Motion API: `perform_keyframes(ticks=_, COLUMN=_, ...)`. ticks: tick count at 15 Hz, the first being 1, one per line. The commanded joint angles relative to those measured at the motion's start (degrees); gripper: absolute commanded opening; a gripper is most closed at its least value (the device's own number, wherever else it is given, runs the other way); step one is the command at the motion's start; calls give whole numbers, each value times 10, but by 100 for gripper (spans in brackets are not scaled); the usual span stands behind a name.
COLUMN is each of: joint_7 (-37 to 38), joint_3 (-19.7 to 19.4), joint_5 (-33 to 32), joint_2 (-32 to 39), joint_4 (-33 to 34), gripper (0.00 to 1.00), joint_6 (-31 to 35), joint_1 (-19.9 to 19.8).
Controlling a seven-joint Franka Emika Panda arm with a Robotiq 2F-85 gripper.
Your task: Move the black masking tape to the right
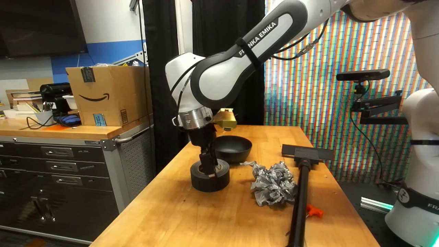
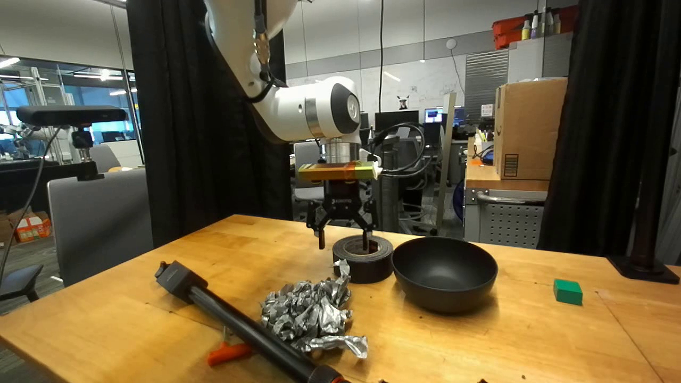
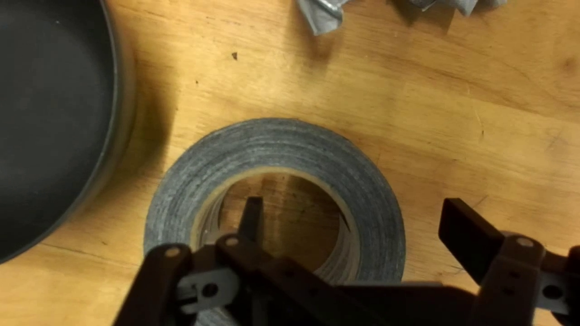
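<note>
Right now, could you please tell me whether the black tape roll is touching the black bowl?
Apart. The wrist view, looking down, shows a strip of wooden tabletop between the black tape roll and the black bowl.

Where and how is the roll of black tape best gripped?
I'd take the roll of black tape from above by its ring wall, on the side away from the black bowl, clamping it inside and out. It lies flat with its opening upward, and the bowl sits close on the opposite side. The open gripper appears to straddle that wall.
</note>
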Motion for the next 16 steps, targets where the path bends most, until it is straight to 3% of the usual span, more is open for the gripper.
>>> perform_keyframes(ticks=1, joint_7=-12, joint_3=-4, joint_5=0, joint_2=13, joint_4=14, gripper=100, joint_6=-4, joint_1=1)
perform_keyframes(ticks=7, joint_7=-13, joint_3=-6, joint_5=0, joint_2=16, joint_4=12, gripper=100, joint_6=-4, joint_1=0)
perform_keyframes(ticks=9, joint_7=-13, joint_3=-6, joint_5=1, joint_2=15, joint_4=11, gripper=75, joint_6=-3, joint_1=0)
perform_keyframes(ticks=16, joint_7=-13, joint_3=7, joint_5=6, joint_2=12, joint_4=9, gripper=20, joint_6=-2, joint_1=10)
